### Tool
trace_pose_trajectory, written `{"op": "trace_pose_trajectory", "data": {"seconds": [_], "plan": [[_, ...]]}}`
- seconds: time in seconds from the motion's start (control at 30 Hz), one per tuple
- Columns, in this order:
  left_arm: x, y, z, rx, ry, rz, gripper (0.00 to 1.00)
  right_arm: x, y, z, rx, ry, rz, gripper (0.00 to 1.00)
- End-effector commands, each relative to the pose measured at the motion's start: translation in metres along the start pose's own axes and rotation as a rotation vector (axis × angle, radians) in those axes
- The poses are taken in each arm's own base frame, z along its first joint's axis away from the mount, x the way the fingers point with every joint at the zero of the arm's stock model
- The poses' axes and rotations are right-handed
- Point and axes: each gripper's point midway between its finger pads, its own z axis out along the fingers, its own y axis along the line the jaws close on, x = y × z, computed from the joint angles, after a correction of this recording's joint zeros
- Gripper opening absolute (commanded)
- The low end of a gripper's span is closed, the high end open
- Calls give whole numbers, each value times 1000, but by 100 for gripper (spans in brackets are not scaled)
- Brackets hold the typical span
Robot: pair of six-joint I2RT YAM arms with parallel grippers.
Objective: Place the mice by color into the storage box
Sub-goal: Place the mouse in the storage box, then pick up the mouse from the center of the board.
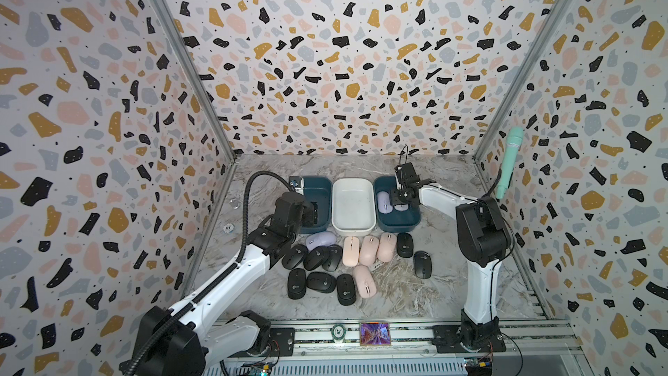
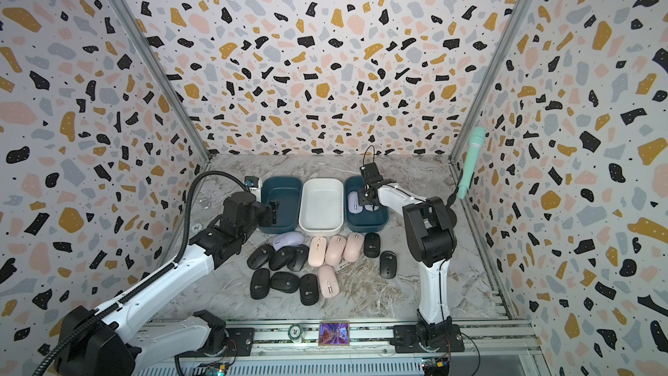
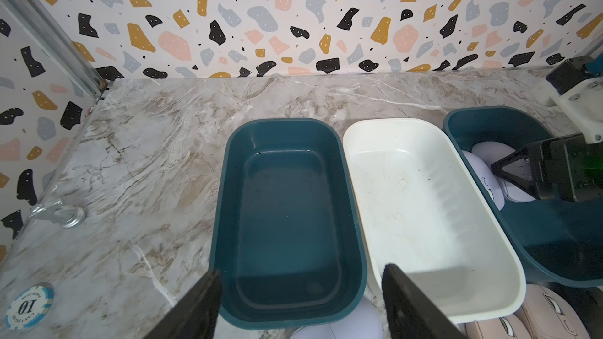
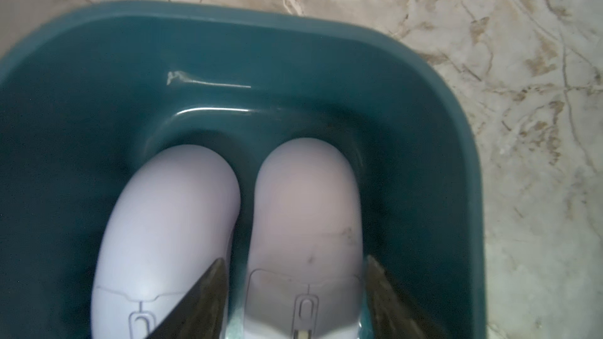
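Observation:
Three storage boxes stand in a row: a teal one [image 1: 327, 189], a white one [image 1: 353, 228] and a teal one [image 1: 397, 227]. Two lavender mice [image 4: 169, 216] [image 4: 306, 207] lie side by side in the right teal box [image 4: 228, 44]. My right gripper [image 4: 297, 288] [image 1: 401, 200] reaches down into that box. Its fingers straddle one lavender mouse with slim gaps on both sides, so it stands open. My left gripper [image 3: 301, 295] [image 1: 312, 211] hovers open and empty over the left teal box's near rim [image 3: 225, 190]. A third lavender mouse [image 1: 321, 239] [image 3: 339, 324] lies below it. Several black mice [image 1: 294, 256] and pink mice [image 1: 368, 249] lie on the table.
A mint microphone [image 1: 509, 160] stands by the right wall. Poker chips [image 1: 227, 227] [image 1: 338, 329] and a colourful card [image 1: 375, 333] lie near the left and front edges. A metal ring [image 3: 62, 215] sits left of the boxes.

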Motion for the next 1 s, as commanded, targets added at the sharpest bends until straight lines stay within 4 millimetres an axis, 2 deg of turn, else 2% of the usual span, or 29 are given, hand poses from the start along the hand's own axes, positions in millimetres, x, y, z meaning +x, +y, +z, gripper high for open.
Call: {"op": "trace_pose_trajectory", "data": {"seconds": [0.0,0.13,0.27,0.37,0.43,0.57,0.8,0.97], "plan": [[-5,0,-1,-9,-18,11,76,-19,-2,-16,2,-37,6,69],[-5,0,-2,-8,-15,14,76,-31,-1,-34,-18,-75,14,69],[-5,-1,-2,-7,-12,15,76,-45,4,-82,-60,-154,23,68],[-3,-2,-1,-6,-7,17,76,-40,10,-120,-90,-201,20,68],[-1,-4,-1,-5,-2,19,76,-28,15,-141,-94,-208,4,68],[2,-8,0,-9,18,35,76,15,28,-175,-52,-188,-64,68],[3,-6,-3,-21,35,18,76,102,92,-214,-165,-87,-115,67],[7,-11,-8,19,59,25,77,164,144,-221,-270,24,-103,68]]}}
